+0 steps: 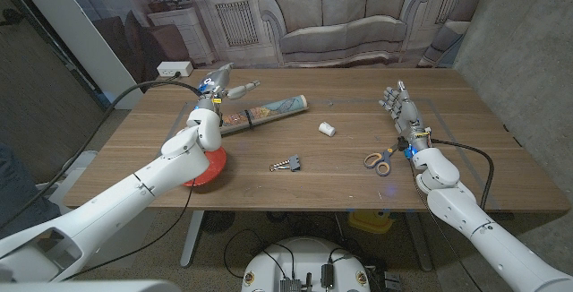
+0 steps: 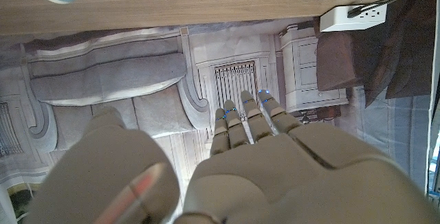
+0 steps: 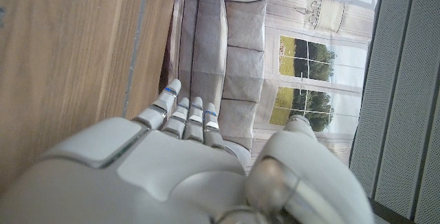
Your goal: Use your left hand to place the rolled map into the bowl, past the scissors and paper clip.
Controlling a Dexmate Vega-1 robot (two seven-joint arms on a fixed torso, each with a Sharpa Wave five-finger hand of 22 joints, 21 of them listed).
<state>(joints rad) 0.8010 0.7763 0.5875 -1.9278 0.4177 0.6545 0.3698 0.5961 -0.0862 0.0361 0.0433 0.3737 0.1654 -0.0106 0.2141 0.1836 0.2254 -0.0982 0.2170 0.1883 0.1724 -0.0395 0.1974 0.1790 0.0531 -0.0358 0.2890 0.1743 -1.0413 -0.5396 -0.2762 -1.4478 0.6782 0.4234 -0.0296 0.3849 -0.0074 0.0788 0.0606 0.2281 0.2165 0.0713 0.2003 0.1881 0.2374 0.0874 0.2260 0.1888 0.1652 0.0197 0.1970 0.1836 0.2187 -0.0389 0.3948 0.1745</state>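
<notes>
Now left hand (image 1: 218, 84) beside rolled map (image 1: 265, 113)

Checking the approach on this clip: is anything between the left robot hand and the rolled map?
Nothing visible is. The left robot hand is open at the near end of the rolled map, with no object between them.
</notes>
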